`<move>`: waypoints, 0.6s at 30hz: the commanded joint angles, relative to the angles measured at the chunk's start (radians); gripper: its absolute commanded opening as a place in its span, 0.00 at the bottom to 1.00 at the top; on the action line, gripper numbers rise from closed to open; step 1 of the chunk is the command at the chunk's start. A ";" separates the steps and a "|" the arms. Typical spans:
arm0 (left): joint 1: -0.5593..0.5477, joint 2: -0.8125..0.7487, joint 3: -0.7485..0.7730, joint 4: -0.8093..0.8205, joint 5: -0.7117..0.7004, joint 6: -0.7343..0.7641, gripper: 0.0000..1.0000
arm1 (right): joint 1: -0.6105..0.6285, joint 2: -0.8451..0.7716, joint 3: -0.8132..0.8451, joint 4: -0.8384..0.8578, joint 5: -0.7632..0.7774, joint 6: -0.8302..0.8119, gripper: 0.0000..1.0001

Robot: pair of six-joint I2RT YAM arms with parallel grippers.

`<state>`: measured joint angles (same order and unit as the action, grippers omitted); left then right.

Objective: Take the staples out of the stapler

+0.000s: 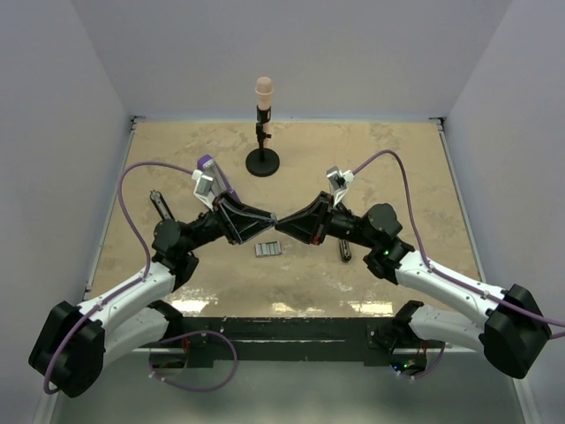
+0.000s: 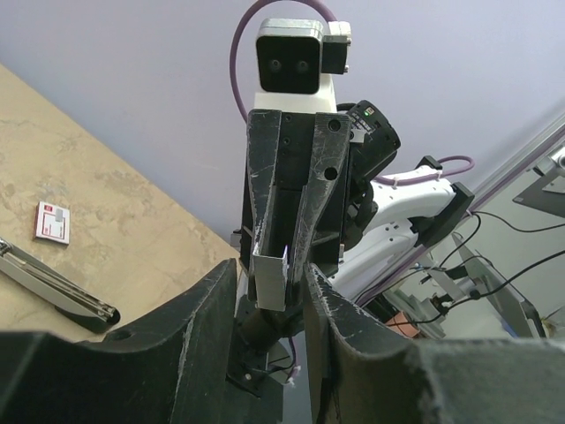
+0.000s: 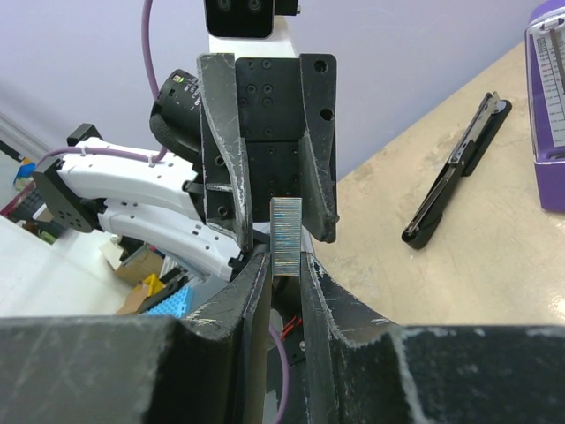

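Silver staples (image 3: 285, 234) pinched in right tool (image 3: 284, 261), mid-air; left tool (image 2: 272, 281) part-open, jaws flanking their free end, narrow gaps.

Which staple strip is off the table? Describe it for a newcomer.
Start mid-table, where the two arms meet tip to tip. The short silver ridged metal staple strip is pinched in the right gripper. Unlike the grey strips lying on the tabletop below, it is held in the air.

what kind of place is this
Most likely a robotics lab test cell: a left arm and a right arm are bolted at the near edge of a table, which is boxed in by plain white panels.
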<state>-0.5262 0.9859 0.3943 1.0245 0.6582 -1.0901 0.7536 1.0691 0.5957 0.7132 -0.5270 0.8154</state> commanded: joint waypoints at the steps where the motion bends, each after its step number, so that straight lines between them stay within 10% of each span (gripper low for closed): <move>1: -0.006 0.003 0.005 0.097 0.000 -0.005 0.38 | 0.004 -0.003 -0.004 0.060 -0.021 0.014 0.23; 18: -0.006 0.028 -0.006 0.157 0.008 -0.051 0.22 | 0.006 -0.008 -0.013 0.063 -0.018 0.018 0.28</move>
<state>-0.5262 1.0142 0.3943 1.0882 0.6598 -1.1393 0.7574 1.0687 0.5827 0.7353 -0.5278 0.8303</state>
